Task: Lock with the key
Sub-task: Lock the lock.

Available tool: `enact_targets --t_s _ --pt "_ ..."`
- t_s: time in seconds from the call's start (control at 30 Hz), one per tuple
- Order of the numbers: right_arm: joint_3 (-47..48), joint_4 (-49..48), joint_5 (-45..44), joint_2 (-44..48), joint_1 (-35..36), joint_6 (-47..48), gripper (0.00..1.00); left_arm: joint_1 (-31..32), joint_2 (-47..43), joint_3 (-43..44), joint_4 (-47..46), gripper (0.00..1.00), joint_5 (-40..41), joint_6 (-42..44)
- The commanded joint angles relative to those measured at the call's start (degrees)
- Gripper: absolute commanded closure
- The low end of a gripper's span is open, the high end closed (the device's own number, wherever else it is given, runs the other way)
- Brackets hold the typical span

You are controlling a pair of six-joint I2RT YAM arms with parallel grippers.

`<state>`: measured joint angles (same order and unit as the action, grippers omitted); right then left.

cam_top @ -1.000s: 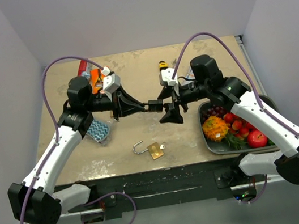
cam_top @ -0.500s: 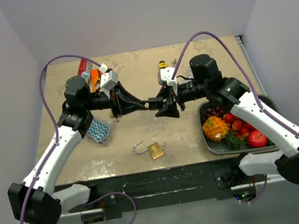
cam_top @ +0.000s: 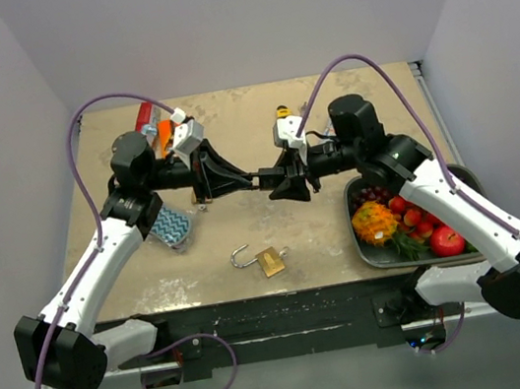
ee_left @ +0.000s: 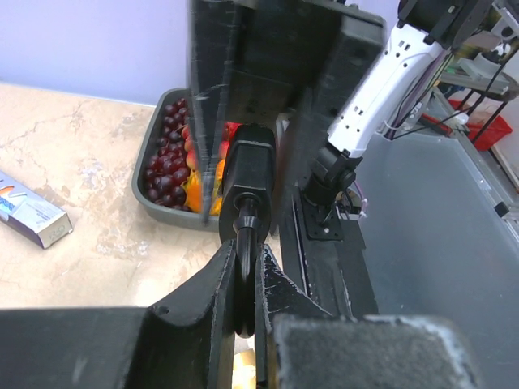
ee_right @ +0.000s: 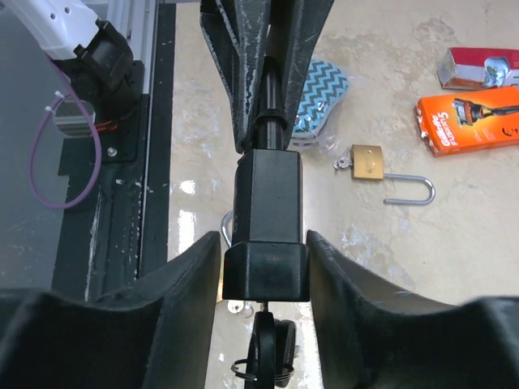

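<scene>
Your left fingers (ee_left: 195,300) are gripping the thin end of the black key, and your right fingers (ee_right: 174,312) are around its boxy handle (ee_right: 266,219). The right wrist alone of the two wrist views is showing the brass padlock (ee_right: 369,162), its shackle open, at two o'clock.

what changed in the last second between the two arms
The right end effector closed its wide-open jaws in on the black tool, now seemingly touching both its sides, and edged slightly toward the left end effector. The left end effector stayed shut on the black tool's thin end. The padlock lay where it was, shackle open.
</scene>
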<state>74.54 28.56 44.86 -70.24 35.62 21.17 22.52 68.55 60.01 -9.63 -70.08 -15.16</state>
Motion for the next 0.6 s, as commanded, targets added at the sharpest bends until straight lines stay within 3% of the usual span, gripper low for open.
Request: enact_targets --t_s 0.0,0.17,0.43,0.57 --pt "0.61 -4.89 2.16 0.80 0.07 -4.36 0.47 -0.37 -1.05 1.78 -10.49 1.00 -1.02 -5.05" --pt "-5.28 -15.97 4.27 4.05 -1.25 -12.64 0.45 -0.99 -0.97 -0.68 -23.03 1.00 -1.37 -16.01" --pt "-6.60 -22.22 4.45 4.67 -1.25 -16.60 0.49 -0.99 -0.53 -1.39 -27.81 1.00 -0.76 -20.35" --pt "-6.43 -23.11 5.32 4.23 -1.25 -17.21 0.56 -1.08 -0.61 -1.65 -28.16 1.00 -0.40 -20.79"
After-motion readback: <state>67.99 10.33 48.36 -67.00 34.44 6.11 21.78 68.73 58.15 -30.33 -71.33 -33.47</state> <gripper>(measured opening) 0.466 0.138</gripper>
